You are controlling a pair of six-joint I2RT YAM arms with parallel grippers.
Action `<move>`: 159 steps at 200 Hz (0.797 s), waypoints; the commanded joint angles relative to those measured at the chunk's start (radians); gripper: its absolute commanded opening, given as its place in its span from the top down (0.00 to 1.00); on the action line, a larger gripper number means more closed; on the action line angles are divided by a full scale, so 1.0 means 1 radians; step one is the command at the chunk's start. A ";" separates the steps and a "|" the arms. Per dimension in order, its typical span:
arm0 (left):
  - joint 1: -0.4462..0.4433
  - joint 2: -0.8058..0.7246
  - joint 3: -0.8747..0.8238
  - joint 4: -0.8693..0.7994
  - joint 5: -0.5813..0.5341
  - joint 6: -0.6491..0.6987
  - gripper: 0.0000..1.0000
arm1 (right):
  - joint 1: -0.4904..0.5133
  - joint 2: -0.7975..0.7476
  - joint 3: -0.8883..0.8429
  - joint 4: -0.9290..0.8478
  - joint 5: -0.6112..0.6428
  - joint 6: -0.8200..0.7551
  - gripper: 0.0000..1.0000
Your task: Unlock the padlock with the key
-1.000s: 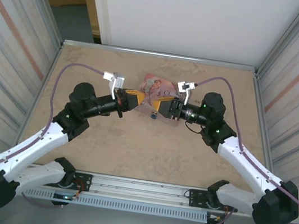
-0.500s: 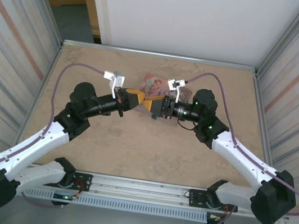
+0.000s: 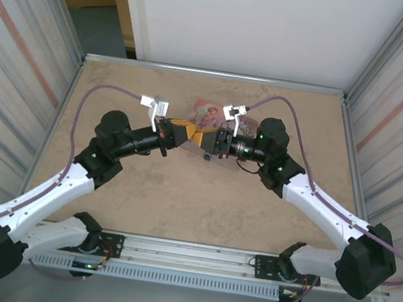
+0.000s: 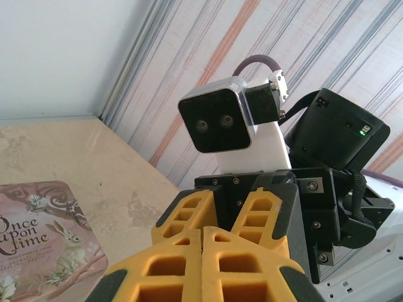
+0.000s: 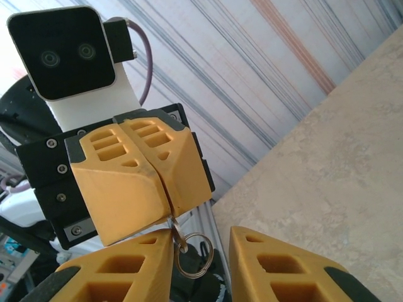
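- The left tool [image 5: 165, 214] is pressed together on a thin silvery piece, which I take to be the key [image 5: 171, 224]. A small ring [image 5: 191, 253] dangles from it.
- The right tool [image 5: 201, 236] faces it nose to nose. Its fingers are apart and the ring hangs in the gap, touching neither side as far as I can see.
- The padlock [image 3: 206, 154], as best I can judge, is the small dark speck on the table [image 3: 179, 193], just under where the two tools meet. It sits by the near edge of the pink tin [image 4: 38, 239] and is too small for me to tell how it lies.
- This looks to me like a handover of the key, so the right tool should close on the stiff metal. The loose ring would let the key swing.
- It would do well to come up a little, so its pads meet the metal just beneath the left fingers and square to its flat side.
- The left tool should let go only once the right one is firm, or the key drops.
- A grip that leaves the toothed end free and pointing outward would make finding the keyhole far easier.
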 commanded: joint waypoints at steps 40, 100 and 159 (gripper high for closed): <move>0.002 -0.001 0.017 0.035 0.025 -0.008 1.00 | 0.005 -0.004 0.033 0.030 0.016 0.021 0.83; 0.002 -0.026 0.013 0.015 -0.010 0.000 0.71 | -0.022 -0.049 0.000 -0.049 0.063 -0.025 1.00; 0.013 -0.148 0.015 -0.171 -0.145 0.068 0.34 | -0.060 -0.100 -0.004 -0.334 0.111 -0.225 1.00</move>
